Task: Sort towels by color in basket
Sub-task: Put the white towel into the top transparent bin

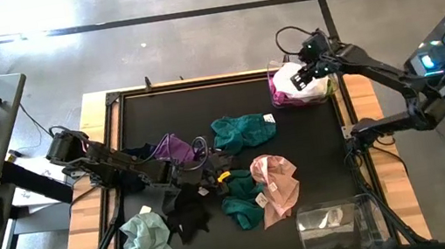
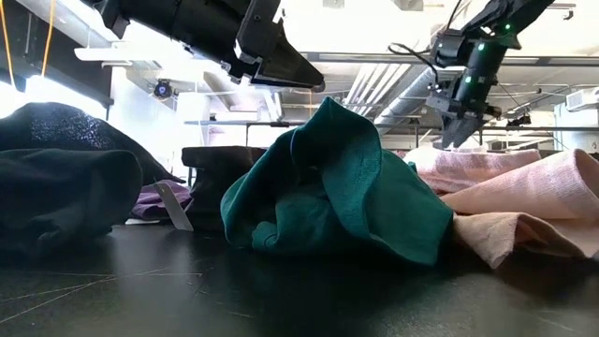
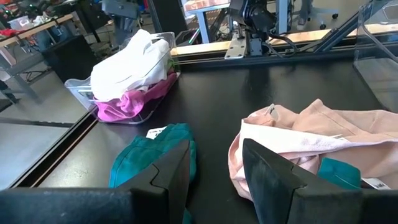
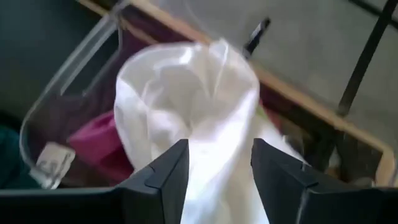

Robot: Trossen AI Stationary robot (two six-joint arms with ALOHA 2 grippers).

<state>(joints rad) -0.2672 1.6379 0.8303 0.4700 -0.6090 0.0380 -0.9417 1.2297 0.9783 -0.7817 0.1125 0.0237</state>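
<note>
Overhead, the right gripper (image 1: pixel 313 68) hangs over a clear basket (image 1: pixel 276 99) at the black mat's (image 1: pixel 313 142) far right corner, its fingers (image 4: pixel 163 174) apart above a white towel (image 4: pixel 199 118) heaped on a magenta towel (image 4: pixel 93 146). The left gripper (image 1: pixel 202 167), fingers (image 3: pixel 177 168) also apart and empty, sits low at mid-mat among loose cloths. A pink towel (image 1: pixel 276 185) lies with its long axis running from far to near, right of the nearer of 2 teal towels (image 1: pixel 243 130). A pale mint towel (image 1: pixel 148 246) lies at the near left, a black towel (image 1: pixel 187 214) beside it. A second clear basket (image 1: pixel 339 226) stands near right. Concrete floor surrounds the wooden table (image 1: pixel 398 204).
</note>
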